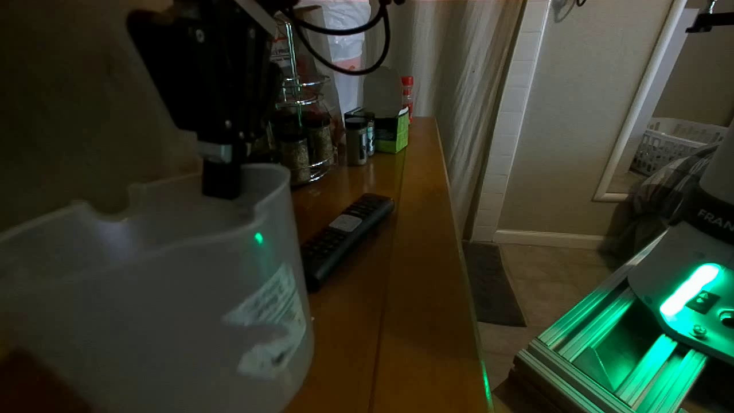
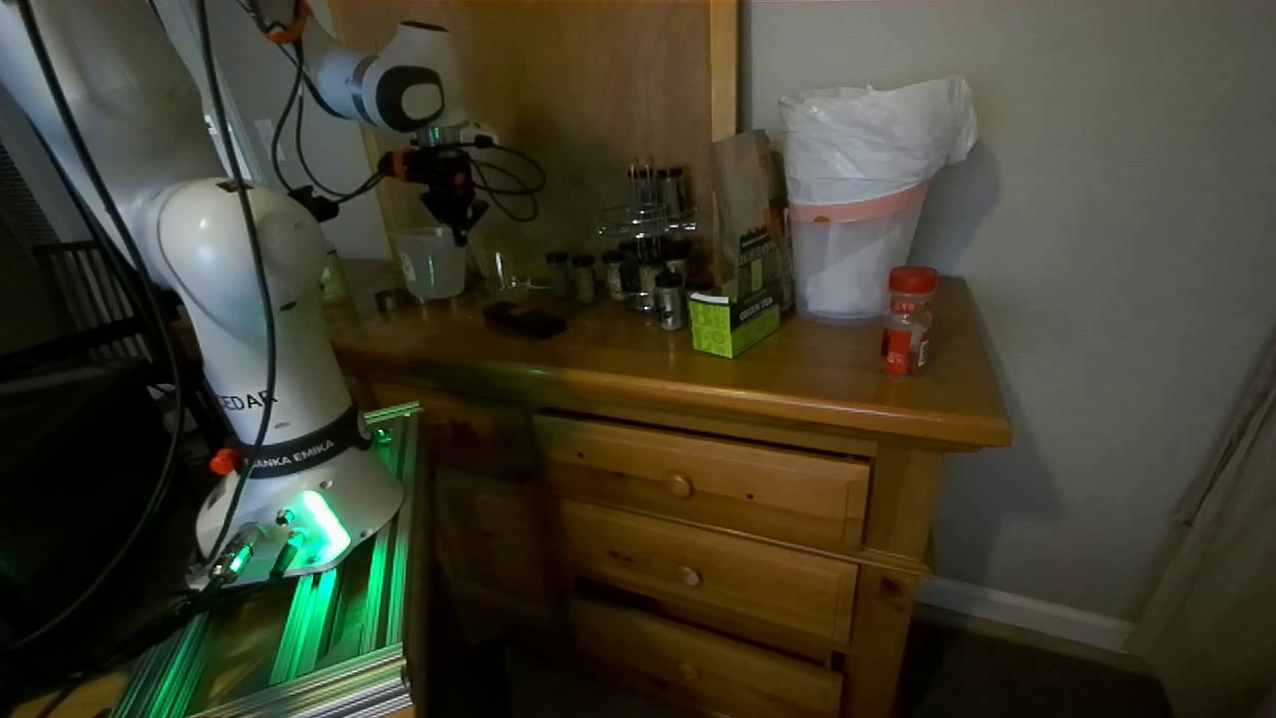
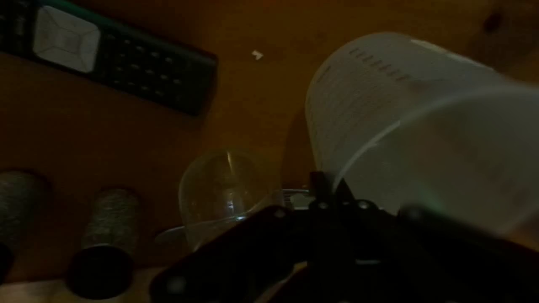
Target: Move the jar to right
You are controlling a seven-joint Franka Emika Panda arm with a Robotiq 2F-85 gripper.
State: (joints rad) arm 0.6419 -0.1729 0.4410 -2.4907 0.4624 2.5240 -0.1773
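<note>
1. Leftmost, in an exterior view, stands the white arm (image 2: 204, 239); a green light (image 2: 325, 529) glows at its base, and its far end reaches out above the tabletop (image 2: 817, 359);
2. next comes the jar (image 2: 429, 267), whitish and translucent, at the left part of the tabletop that shows; it is upright there, though whether its bottom touches the tabletop or hangs just above I cannot tell;
3. at the jar's right side the fingers (image 1: 221, 180) point down, pinched together on its rim; the wrist view has the wall between the tips, and an exterior view shows one dark tip inside the mouth;
4. just right of the jar is a clear cup (image 3: 223, 189); whether the two touch is not plain;
5. further right, and nearer the front edge, the black remote (image 2: 523, 319) lies flat, apart from the jar; its buttons and pale pad show in the wrist view;
6. small dark-capped spice bottles (image 2: 583, 279) stand beyond it in a loose row; then a wire rack (image 2: 648, 224) holds more of them;
7. right of the rack sits a green tea box (image 2: 736, 324);
8. behind it on the right rises a tub (image 2: 857, 259) with a pink band, a white bag (image 2: 872, 140) over its top;
9. rightmost, near the end of the tabletop, stands a red-capped shaker (image 2: 907, 329).
</note>
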